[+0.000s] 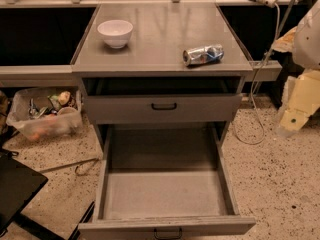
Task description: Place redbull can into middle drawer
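The redbull can (202, 54), silver with blue patches and slightly dented, lies on its side on the grey cabinet top (165, 29), near the front right edge. The middle drawer (165, 194) is pulled far out below, its flat grey floor bare, with its black loop handle (167, 232) at the bottom edge of the view. My gripper (296, 111) shows as pale yellow and white parts at the right edge, beside the cabinet, to the right of and below the can, apart from both can and drawer.
A white bowl (115, 32) stands on the cabinet top at the left. Another grey drawer front with a black handle (164, 106) sits above the open drawer. A clear bin of clutter (44, 115) stands on the floor at the left. A white cable (257, 109) hangs at the right.
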Controlling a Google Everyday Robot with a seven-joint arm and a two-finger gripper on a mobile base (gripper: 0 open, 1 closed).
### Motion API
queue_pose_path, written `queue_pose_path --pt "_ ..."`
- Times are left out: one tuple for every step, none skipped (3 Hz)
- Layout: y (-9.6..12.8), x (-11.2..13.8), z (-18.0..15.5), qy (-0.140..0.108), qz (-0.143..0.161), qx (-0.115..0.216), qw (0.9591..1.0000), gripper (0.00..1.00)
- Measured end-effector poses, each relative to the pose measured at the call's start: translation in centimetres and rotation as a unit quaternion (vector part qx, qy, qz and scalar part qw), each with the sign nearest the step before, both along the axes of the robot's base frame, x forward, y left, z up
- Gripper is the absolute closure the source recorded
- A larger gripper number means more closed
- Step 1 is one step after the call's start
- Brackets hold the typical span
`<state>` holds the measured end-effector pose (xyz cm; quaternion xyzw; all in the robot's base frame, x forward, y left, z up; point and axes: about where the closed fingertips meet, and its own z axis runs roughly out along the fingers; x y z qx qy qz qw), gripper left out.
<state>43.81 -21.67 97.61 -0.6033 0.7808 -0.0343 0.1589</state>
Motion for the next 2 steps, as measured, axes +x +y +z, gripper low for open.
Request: queue_pose_path --pt "0.0 0.0 0.0 0.0 0.0 0.0 1.0 0.0" --pt "0.6 2.4 -0.4 -0.009 0.013 0.001 0.9999 0.0"
